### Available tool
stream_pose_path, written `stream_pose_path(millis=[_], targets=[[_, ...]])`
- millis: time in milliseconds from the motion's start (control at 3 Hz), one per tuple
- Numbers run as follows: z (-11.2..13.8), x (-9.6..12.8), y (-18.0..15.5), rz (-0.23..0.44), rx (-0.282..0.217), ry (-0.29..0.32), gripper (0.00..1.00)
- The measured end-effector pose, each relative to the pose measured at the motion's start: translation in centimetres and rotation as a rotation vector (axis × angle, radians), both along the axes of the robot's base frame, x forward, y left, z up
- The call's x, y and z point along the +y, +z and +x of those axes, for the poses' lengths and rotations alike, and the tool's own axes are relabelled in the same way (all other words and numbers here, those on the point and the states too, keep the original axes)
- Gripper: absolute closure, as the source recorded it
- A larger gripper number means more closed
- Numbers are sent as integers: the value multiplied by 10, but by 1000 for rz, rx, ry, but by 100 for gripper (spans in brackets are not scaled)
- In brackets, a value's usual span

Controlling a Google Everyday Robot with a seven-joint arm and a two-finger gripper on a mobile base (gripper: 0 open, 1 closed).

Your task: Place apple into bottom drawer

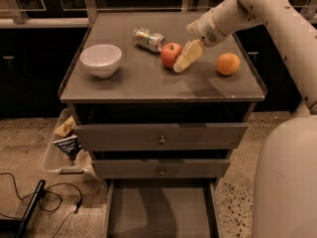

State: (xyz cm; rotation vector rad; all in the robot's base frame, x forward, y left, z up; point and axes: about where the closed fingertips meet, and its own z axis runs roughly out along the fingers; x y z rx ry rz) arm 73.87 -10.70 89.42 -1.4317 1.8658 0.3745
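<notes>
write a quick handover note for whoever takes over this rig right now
The gripper is low over the cabinet top, open and still above the apple; not yet closed on it.
The apple sits on the cabinet top between the can and the orange.
The bottom drawer is pulled open.
Done: drawer open, gripper near the apple.
Left: secure the apple, lift it, lower it to the bottom drawer, release.

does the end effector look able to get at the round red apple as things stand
Probably yes: the end effector sits close above the round red apple, nothing between them; the crumpled metal can lies on the apple's other side, out of the way.
</notes>
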Motion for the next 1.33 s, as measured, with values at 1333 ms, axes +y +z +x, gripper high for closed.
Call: stream_pose_path(millis=[1333], targets=[[29,31,-24,46,69,33,19]])
